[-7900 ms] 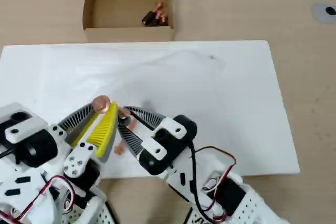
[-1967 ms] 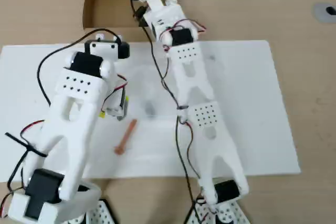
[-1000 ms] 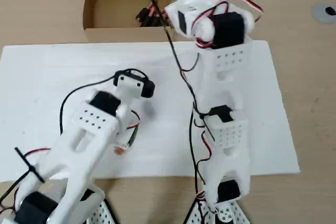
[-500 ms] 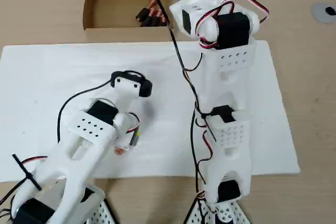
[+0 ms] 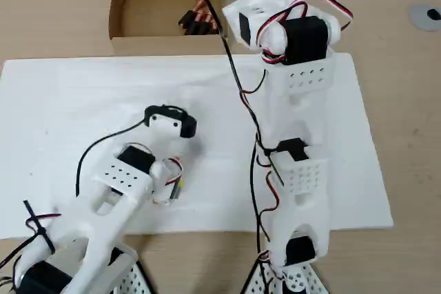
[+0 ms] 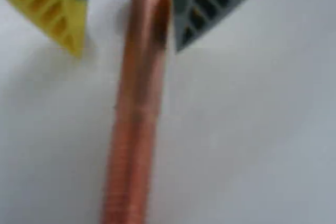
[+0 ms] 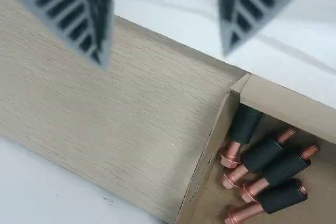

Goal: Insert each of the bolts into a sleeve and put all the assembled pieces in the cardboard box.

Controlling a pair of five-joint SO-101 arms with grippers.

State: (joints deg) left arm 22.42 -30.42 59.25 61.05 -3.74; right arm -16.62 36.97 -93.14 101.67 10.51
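Inside the left tool (image 6: 130, 48), a bolt (image 6: 135, 129)

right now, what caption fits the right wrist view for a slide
Right gripper, open, hovers over the wooden table beside the cardboard box holding sleeved bolts.

No legible text anywhere on my feeds, cardboard box (image 5: 165, 45) walls plain, white sheet (image 5: 69, 101) unmarked, bolt (image 6: 139, 119) shank bare, no labels, numbers or signs I can read.
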